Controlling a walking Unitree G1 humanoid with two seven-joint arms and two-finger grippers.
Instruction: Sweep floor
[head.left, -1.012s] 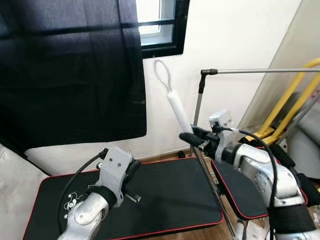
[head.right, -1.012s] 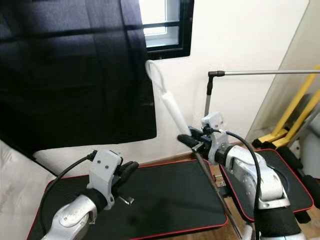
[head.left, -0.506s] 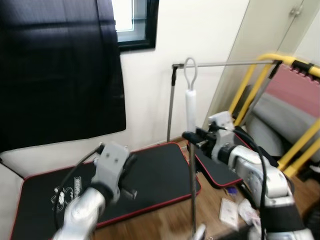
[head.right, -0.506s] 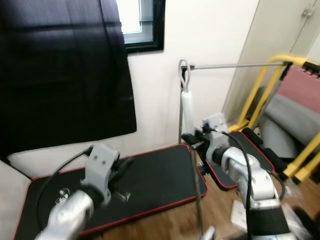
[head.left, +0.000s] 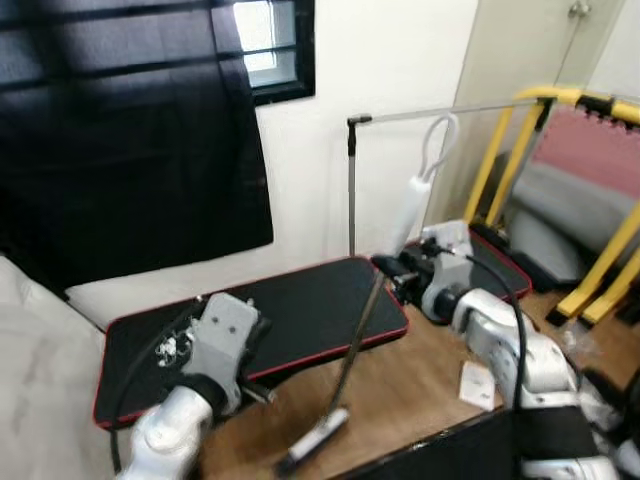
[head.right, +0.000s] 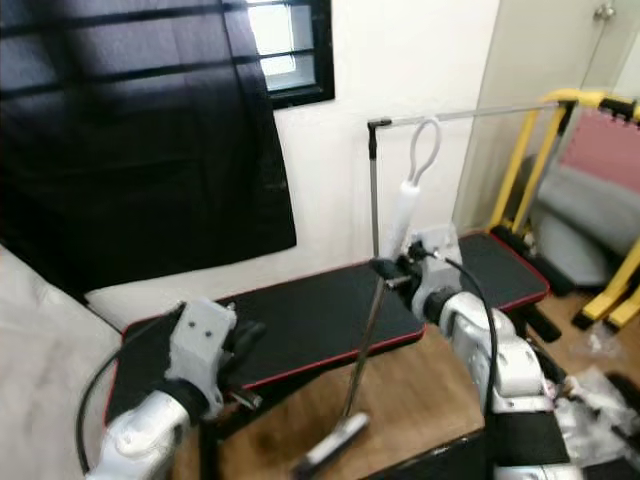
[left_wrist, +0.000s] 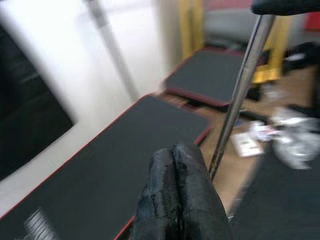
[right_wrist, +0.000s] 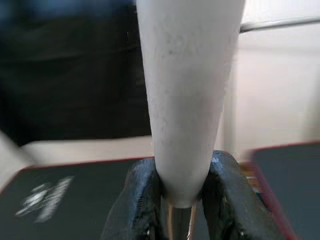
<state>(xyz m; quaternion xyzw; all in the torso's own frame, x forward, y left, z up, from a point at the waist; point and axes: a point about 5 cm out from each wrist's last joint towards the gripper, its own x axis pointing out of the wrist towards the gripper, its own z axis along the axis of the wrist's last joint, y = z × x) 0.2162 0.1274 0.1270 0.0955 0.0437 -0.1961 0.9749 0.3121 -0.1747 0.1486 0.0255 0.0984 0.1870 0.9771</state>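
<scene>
Clamping the white grip of the broom (head.left: 412, 205) between its two black fingers (right_wrist: 142, 200), the right gripper (head.left: 392, 270) holds the tool at the base of that grip, just where the thin metal shaft begins. Above the fingers the white handle tilts up toward the wall and ends in a hanging loop; below them the shaft slants down and toward the robot's left to the broom head (head.left: 314, 440), which lies on the wooden floor (head.left: 420, 385) in front of the robot.

The left gripper (left_wrist: 177, 172) hangs low on the robot's left with its fingers pressed together on nothing, over the near edge of a black pad with red trim (head.left: 300, 300). This pad is the top of a raised bench just behind the broom head, and the shaft crosses in front of its near right corner. A second black pad (head.right: 505, 262) lies beyond the right arm.

A metal clothes rail (head.left: 352, 180) stands against the white wall right behind the broom handle, its bar running off to the right. Farther right stands a yellow frame (head.left: 500, 150) with grey padding. A dark curtain (head.left: 130, 130) covers the window on the left. Scraps of paper (head.left: 476, 385) and crumpled plastic lie on the floor by the right arm.
</scene>
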